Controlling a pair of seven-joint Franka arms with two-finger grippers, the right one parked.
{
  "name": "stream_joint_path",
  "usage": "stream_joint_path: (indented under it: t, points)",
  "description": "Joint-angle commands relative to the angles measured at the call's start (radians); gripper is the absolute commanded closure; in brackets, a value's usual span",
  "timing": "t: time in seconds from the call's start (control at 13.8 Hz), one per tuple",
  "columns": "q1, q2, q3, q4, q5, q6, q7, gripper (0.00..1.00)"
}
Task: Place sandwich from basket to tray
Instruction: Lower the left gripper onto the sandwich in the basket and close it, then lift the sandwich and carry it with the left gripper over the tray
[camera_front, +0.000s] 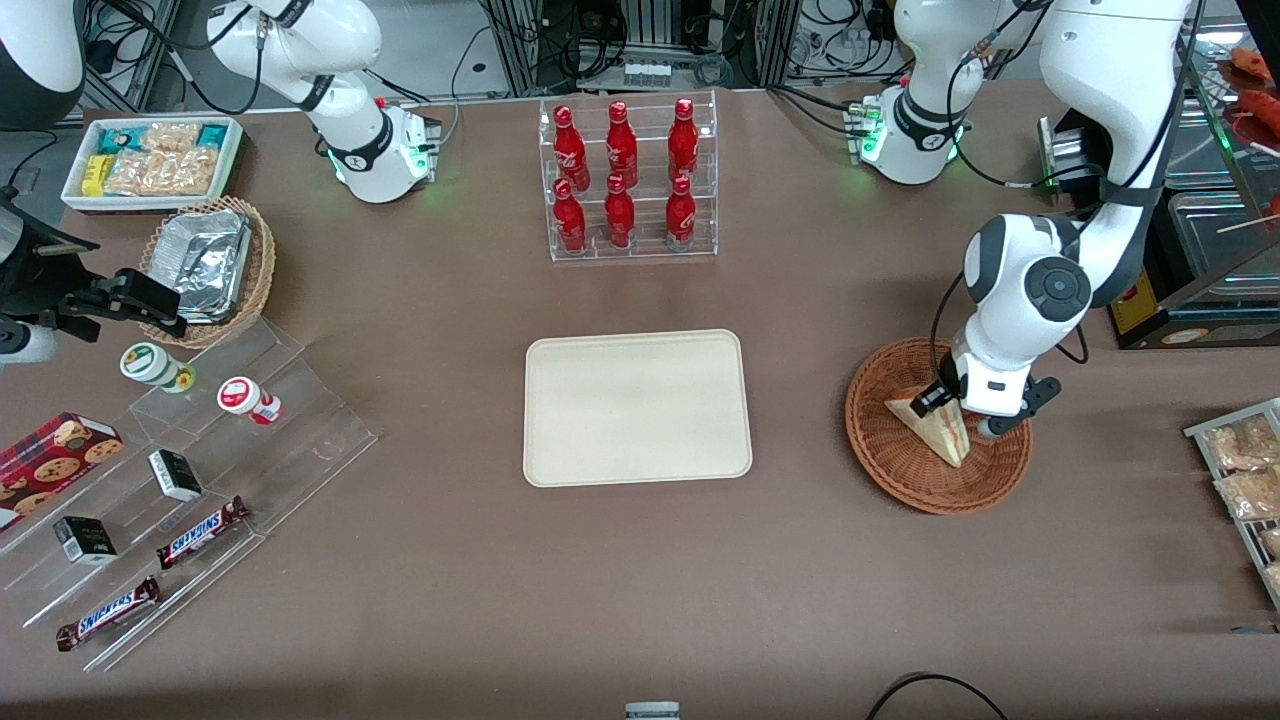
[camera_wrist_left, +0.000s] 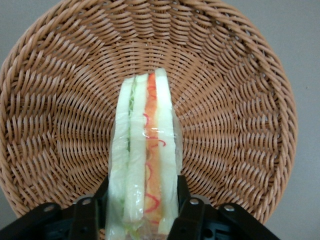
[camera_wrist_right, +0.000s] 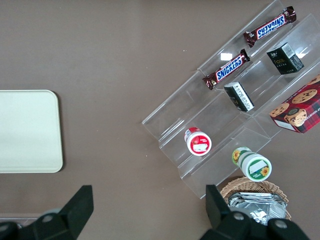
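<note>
Snack bars (camera_front: 150, 570) and small boxes sit on a clear stepped stand (camera_front: 250, 430) toward the parked arm's end of the table. Next comes the tray (camera_front: 637, 408), bare and flat at the middle, with a rack of red bottles (camera_front: 628, 178) farther from the front camera. Toward the working arm's end lies the basket (camera_front: 900, 460), and in it the sandwich (camera_front: 938, 428), standing on edge. The gripper (camera_wrist_left: 145, 202) is down inside the basket, its fingers (camera_wrist_left: 187, 210) pressed against both bread faces of the sandwich.
</note>
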Motion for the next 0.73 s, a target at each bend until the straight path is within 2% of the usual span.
stream_joint_path:
  t: [0.0, 0.22, 0.44, 0.65]
  points:
    - [0.003, -0.003, -0.004, 0.033, 0.014, -0.003, -0.026, 1.00]
    - [-0.012, -0.039, -0.009, 0.134, 0.015, -0.188, -0.029, 1.00]
    - [-0.098, -0.048, -0.012, 0.304, 0.015, -0.408, -0.033, 1.00]
    - [-0.213, -0.016, -0.012, 0.445, 0.014, -0.491, -0.040, 1.00]
